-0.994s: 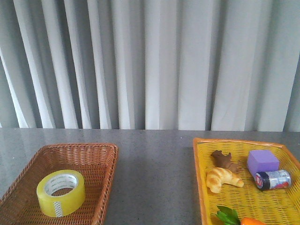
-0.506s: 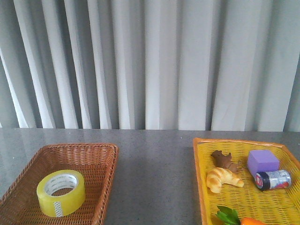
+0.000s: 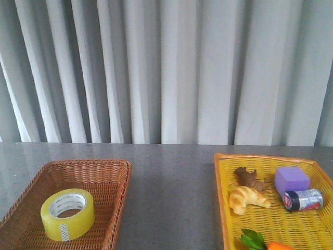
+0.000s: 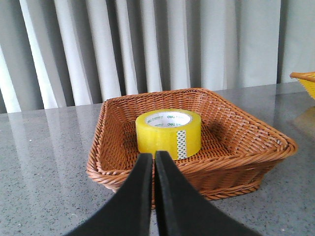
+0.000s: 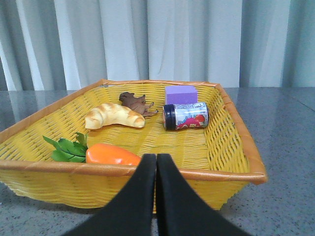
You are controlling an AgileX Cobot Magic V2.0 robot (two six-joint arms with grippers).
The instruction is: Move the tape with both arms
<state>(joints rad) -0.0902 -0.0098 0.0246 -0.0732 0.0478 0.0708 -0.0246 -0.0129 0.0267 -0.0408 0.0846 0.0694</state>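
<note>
Tape (image 3: 67,214), a wide yellow translucent roll with a white printed core, lies flat with its hole facing up inside a brown wicker basket (image 3: 112,205) at the left of the grey speckled bench (image 3: 171,198). From my left wrist camera the same roll (image 4: 169,133) sits near the middle of the brown basket (image 4: 256,142), clear of its woven walls, with a strip of dotted pattern showing on its side. My left hand (image 4: 153,162) points toward the basket's near rim, its two black fingers pressed together with only a thin slit between them, holding nothing.

Bare bench separates the brown basket from a yellow woven tray (image 3: 225,208) with an orange rim at the right. Inside the tray, from left to right, I see a golden croissant (image 3: 248,199), a dark brown twisted piece (image 3: 250,178) just behind it, a purple block (image 3: 291,179), and a small silver can (image 3: 303,200) lying on its side just in front of the block. Green leaves (image 3: 253,239) and an orange vegetable (image 3: 280,246) peek in at the tray's front edge.

My right wrist camera looks over the tray's near rim (image 5: 216,173), with the orange vegetable (image 5: 112,155) closest and the croissant (image 5: 113,116), can (image 5: 185,116) and purple block (image 5: 180,94) farther back. My right hand (image 5: 155,163) is also closed, fingers nearly touching, and grips nothing.

Grey pleated curtains (image 3: 166,73) hang behind the bench.
</note>
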